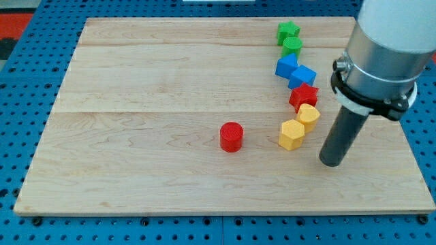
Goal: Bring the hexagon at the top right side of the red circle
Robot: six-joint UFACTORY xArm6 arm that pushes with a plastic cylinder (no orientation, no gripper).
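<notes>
The red circle stands near the middle of the wooden board. A yellow hexagon lies to its right, level with it. A second yellow block, shape unclear, touches the hexagon at its upper right. My tip rests on the board to the right of and slightly below the yellow hexagon, a short gap apart from it.
A column of blocks runs up from the yellow ones: a red star-like block, two blue blocks, a green circle and a green star. The board's right edge is near my rod.
</notes>
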